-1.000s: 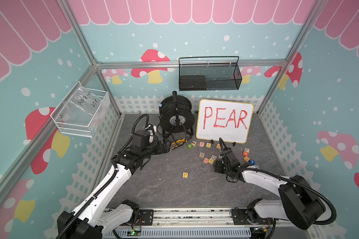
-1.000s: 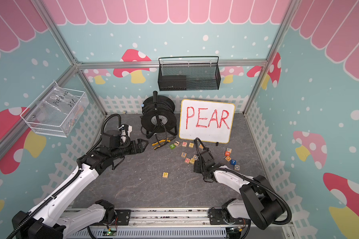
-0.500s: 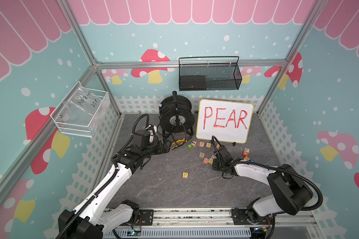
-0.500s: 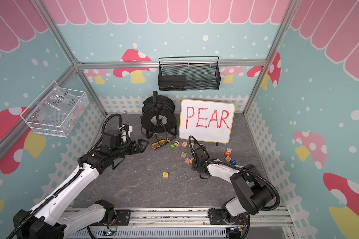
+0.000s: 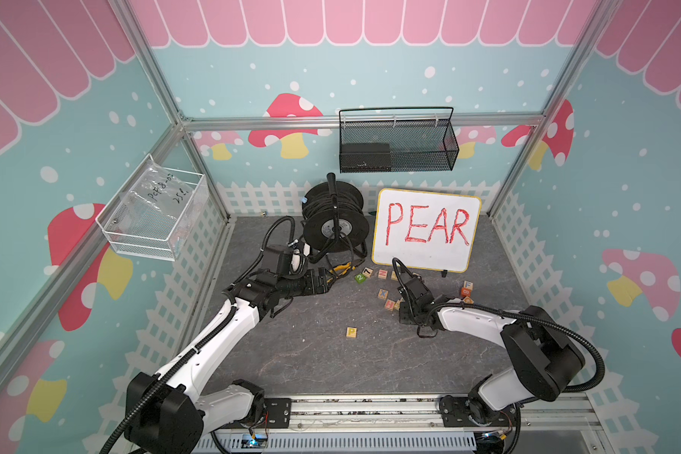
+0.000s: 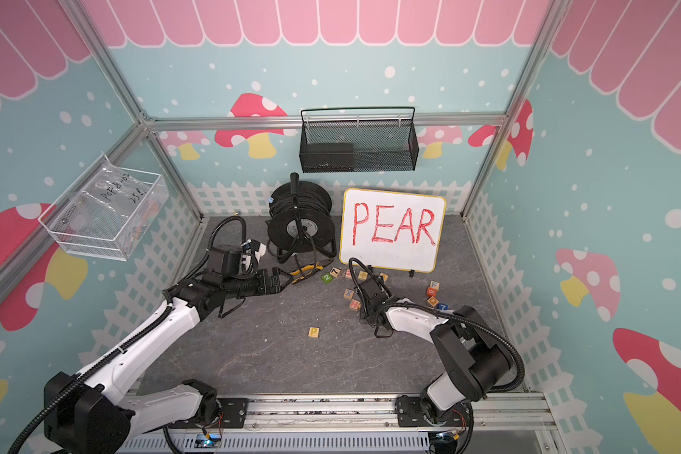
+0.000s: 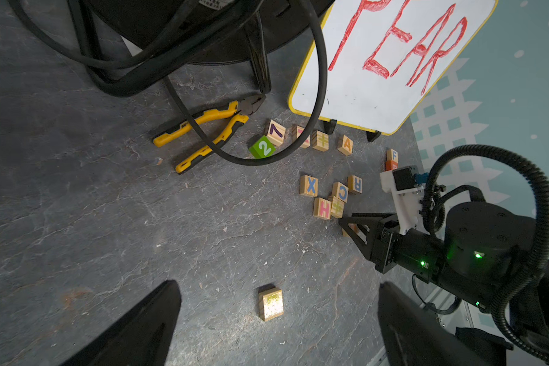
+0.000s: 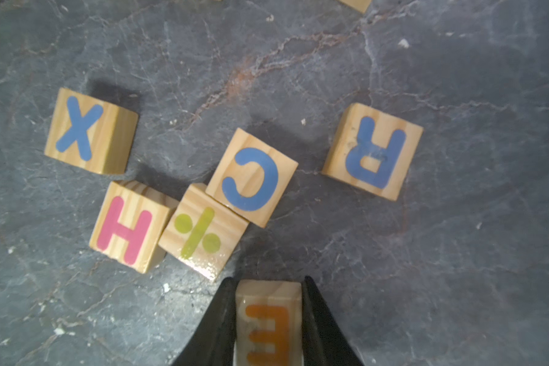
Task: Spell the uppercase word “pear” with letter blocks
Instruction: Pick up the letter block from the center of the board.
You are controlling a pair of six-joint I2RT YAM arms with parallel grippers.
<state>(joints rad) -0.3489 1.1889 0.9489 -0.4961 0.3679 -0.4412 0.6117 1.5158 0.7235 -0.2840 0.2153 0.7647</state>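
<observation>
The grey surface [image 5: 311, 365] carries a propped whiteboard [image 5: 425, 230] at its far side. The left tool [image 5: 327, 280] hangs wide open left of centre, holding nothing. The right tool [image 8: 268, 282] is closed on the E block [image 8: 268, 320], gripping two opposite side faces, at the near edge of the scattered cluster. The P block [image 5: 351, 333] lies alone, nearer; the A block [image 7: 346, 145] sits just before the whiteboard; the R block [image 8: 373, 152] is within the cluster. These letter blocks look light, stiff and smooth-sided, so grip flat opposite faces squarely or a cube may twist out.
</observation>
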